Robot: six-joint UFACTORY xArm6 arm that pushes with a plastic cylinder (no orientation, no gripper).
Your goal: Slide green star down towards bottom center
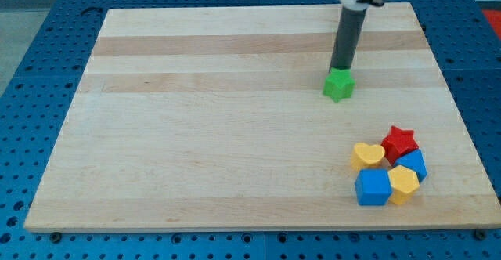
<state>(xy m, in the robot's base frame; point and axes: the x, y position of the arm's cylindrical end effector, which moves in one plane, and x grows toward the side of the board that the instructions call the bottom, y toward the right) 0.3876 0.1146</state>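
Observation:
The green star (338, 85) lies on the wooden board (196, 135) in the upper right part of the view. My tip (340, 69) is at the star's top edge, touching it or just behind it, with the dark rod rising straight up from there to the view's top.
A cluster of blocks sits at the board's lower right: a red star (400, 142), a yellow heart (367, 156), a blue block (414, 164) behind a yellow hexagon (403, 184), and a blue cube (373, 187). The board lies on a blue perforated table (31, 95).

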